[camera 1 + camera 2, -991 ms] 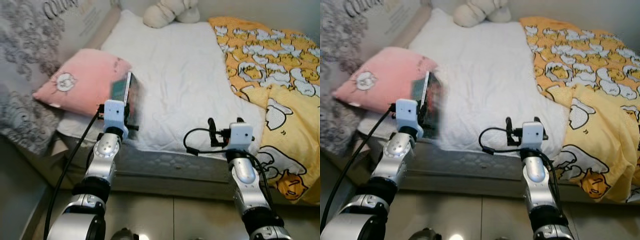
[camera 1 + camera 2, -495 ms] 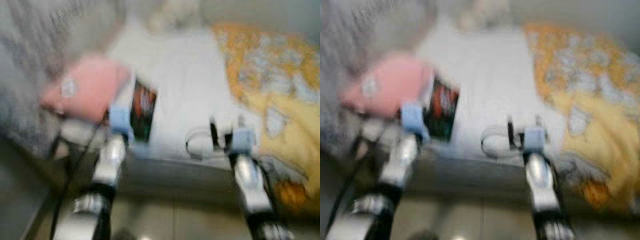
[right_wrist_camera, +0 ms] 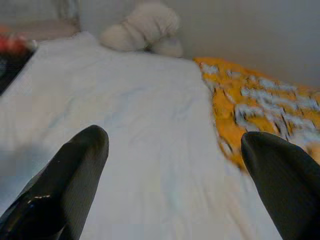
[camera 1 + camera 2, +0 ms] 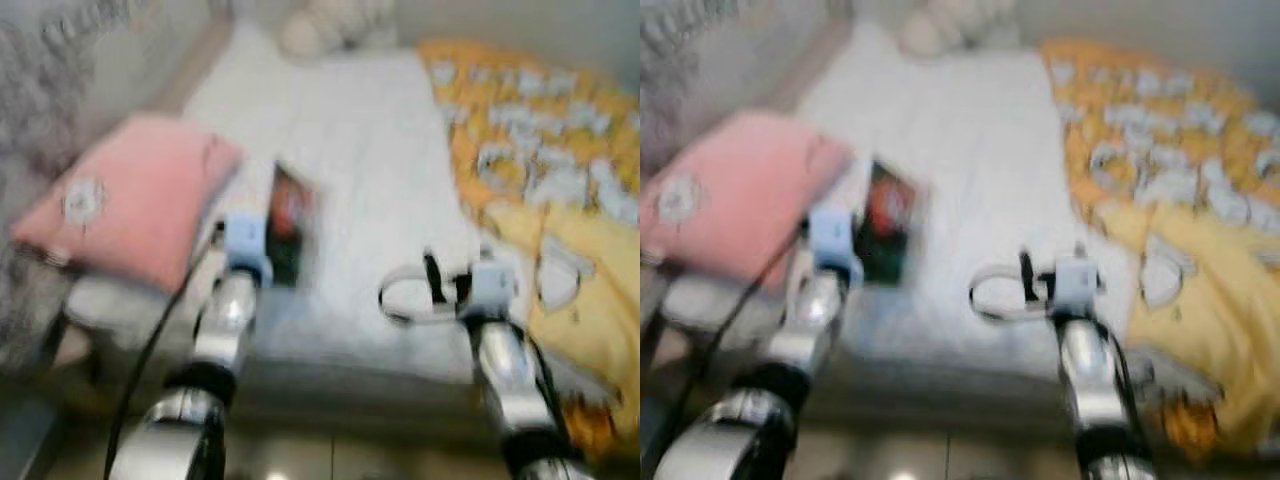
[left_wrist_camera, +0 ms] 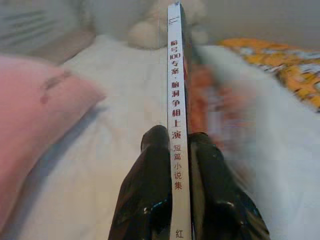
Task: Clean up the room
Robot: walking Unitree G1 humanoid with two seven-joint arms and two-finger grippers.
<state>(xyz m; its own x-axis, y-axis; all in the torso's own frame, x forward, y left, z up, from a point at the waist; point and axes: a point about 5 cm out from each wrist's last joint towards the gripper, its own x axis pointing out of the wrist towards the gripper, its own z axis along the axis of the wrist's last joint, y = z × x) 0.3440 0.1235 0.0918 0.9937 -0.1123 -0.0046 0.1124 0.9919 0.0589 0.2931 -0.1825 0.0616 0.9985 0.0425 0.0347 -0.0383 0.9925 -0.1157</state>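
Book: a thin paperback (image 5: 175, 100), held upright over the bed's near edge beside the pink pillow (image 4: 130, 205).
Left gripper (image 5: 173, 137): clamped near the spine's middle.
Right gripper (image 3: 175, 150): spread wide, empty, above the white sheet (image 3: 140, 115).
Handling: probably light and stiff on edge, with floppy covers and a glossy spine; a grip near mid-spine seems best.
Room: the sheet is open between pillow and yellow quilt (image 4: 540, 150); a plush toy (image 3: 142, 27) sits far off.

Head stereo pair: high, facing forward and down over the bed (image 4: 360, 130), blurred. Left wrist camera: close, looking along its fingers (image 5: 150, 190) toward the far plush toy (image 5: 150, 30). Right wrist camera: low above the sheet, facing the same far end. All views share the bed.
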